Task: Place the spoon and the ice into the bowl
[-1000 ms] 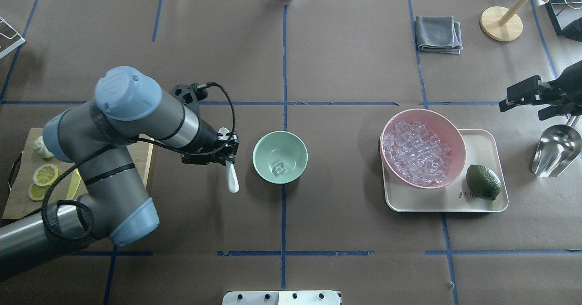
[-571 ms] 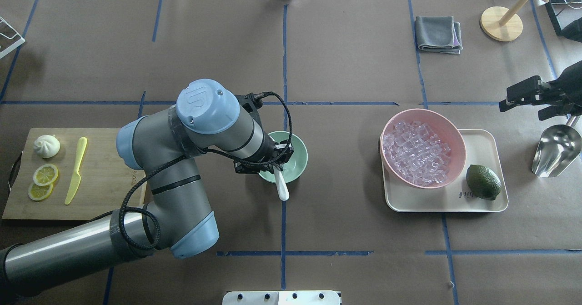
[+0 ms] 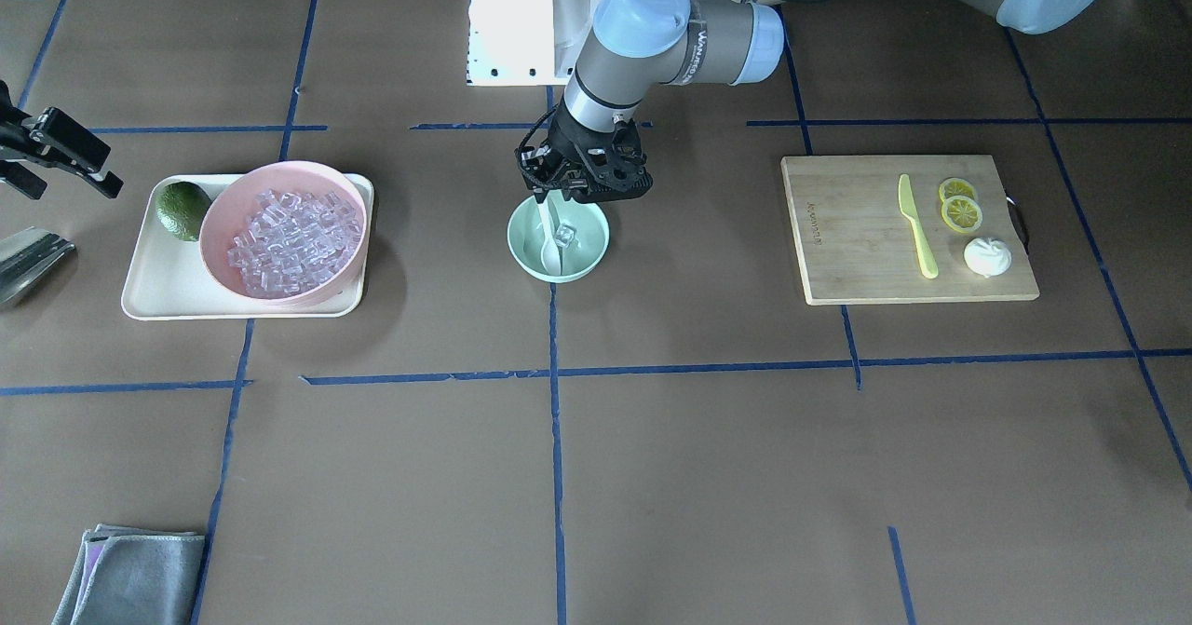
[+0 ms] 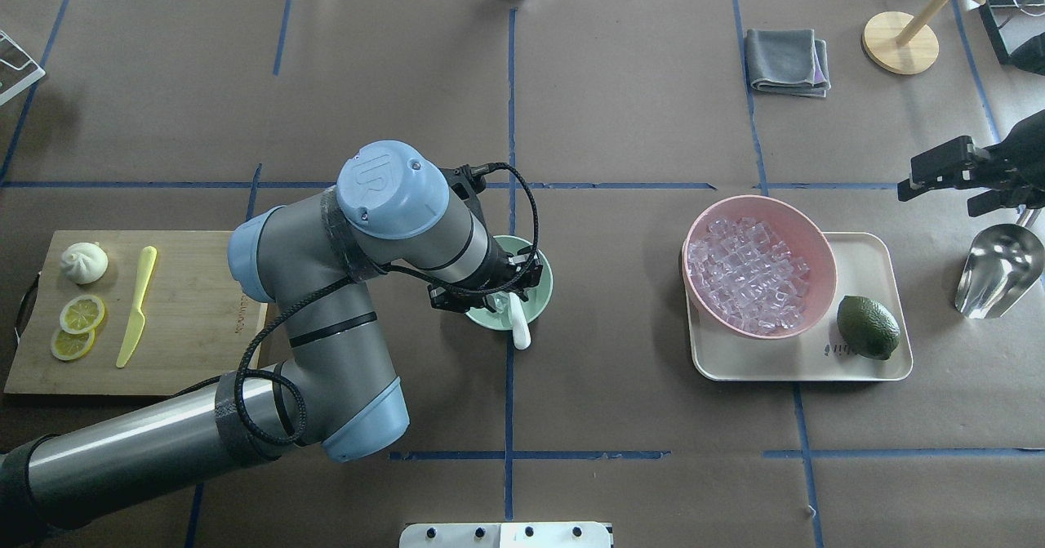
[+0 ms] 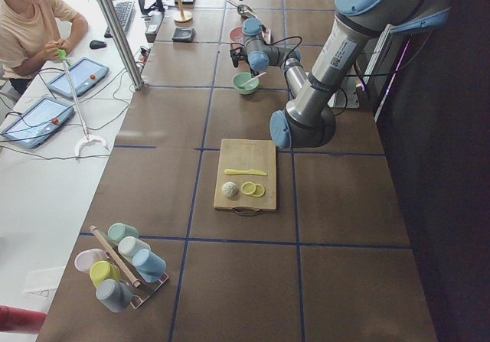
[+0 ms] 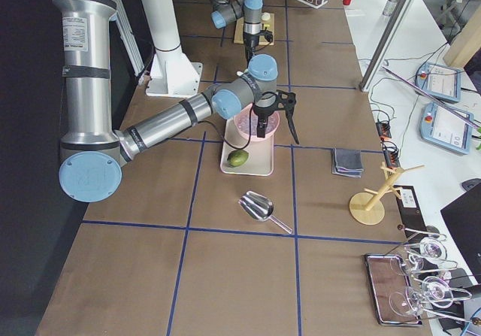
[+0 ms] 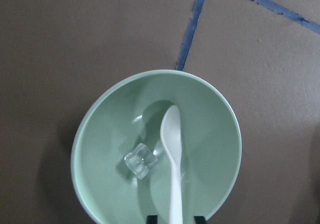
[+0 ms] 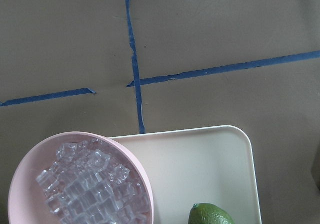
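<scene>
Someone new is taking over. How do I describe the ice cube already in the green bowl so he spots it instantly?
Find the small mint-green bowl on the blue tape line at mid-table, with a white spoon in it. Beside the spoon's scoop sits one clear ice cube. It lies alone, unlike the heap of cubes in the pink bowl on the tray.

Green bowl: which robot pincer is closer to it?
Left. The left pincer hangs right over the green bowl, having just let go of the spoon; the right pincer is far off, past the tray.

Bowl (image 4: 544, 290) partly under left arm (image 4: 302, 262)
</scene>
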You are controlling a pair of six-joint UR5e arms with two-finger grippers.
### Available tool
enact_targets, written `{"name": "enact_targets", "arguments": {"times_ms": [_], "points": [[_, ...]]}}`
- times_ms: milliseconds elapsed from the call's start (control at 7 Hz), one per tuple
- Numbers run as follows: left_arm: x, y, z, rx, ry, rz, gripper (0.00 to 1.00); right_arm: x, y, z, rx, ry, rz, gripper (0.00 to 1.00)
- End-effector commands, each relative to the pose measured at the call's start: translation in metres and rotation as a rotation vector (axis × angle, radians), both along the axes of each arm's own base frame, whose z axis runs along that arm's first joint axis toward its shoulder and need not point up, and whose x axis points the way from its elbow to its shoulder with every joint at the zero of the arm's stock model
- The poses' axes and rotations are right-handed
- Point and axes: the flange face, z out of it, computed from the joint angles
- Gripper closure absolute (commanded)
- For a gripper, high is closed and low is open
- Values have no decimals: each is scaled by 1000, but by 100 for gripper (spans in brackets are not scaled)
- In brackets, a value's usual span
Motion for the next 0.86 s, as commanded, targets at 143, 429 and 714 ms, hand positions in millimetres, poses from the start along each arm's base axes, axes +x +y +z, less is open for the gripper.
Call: {"name": "enact_targets", "arguments": {"times_ms": [143, 429, 714], "points": [[-71, -15, 22, -6, 24, -38, 17, 17, 3, 19, -9, 20, 10, 1], [-158, -3, 109, 138, -37, 61, 17, 49, 5, 61, 45, 71, -39, 1], [-251, -7, 194, 194, -111, 119, 17, 76, 6, 91, 65, 103, -60, 1]]}}
